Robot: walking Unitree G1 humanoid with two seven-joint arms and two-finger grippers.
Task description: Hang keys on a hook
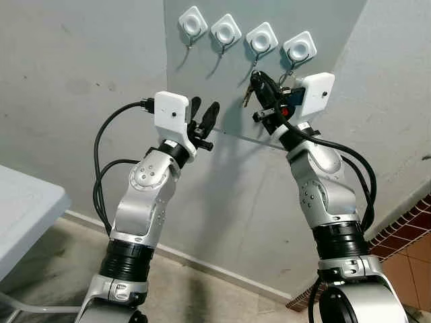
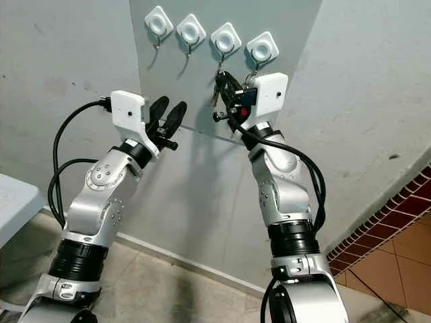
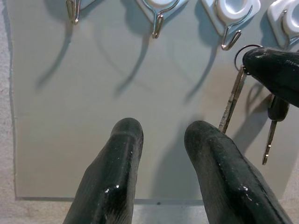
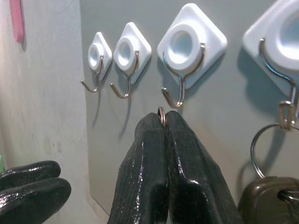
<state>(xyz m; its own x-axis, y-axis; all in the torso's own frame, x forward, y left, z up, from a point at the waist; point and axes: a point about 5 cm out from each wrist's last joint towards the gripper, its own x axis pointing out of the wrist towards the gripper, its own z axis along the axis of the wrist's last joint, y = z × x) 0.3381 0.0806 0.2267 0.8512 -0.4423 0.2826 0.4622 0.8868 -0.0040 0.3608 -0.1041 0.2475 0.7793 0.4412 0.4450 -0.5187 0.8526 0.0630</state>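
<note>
Four white diamond-shaped hooks, each with a metal J-shaped wire, sit in a row along the top of a grey panel (image 1: 229, 81) fixed to the wall. Counting from the robot's left they are the first hook (image 1: 192, 25), second hook (image 1: 225, 29), third hook (image 1: 261, 38) and fourth hook (image 1: 300, 48).

The right gripper (image 4: 163, 122) is raised to the panel, its fingers (image 4: 145, 158) pressed together on a small metal key ring (image 4: 161, 114). In the right wrist view the ring pokes out from between the fingertips just below the wire tip of the third hook, near it but not on it. The left wrist view shows a silver key (image 3: 232, 100) hanging down from the ring against the panel.

A separate large ring (image 4: 264, 144) with a dark fob (image 4: 268, 200) hangs from the fourth hook.

The left gripper (image 1: 204, 121) is held up beside the panel's lower left part, well apart from the hooks. Its fingers (image 3: 114, 172) stand slightly parted and hold nothing.

The corner of a pale desk (image 1: 27, 208) shows at the robot's far left, and red tiles (image 1: 411, 242) cover the floor at its right.
</note>
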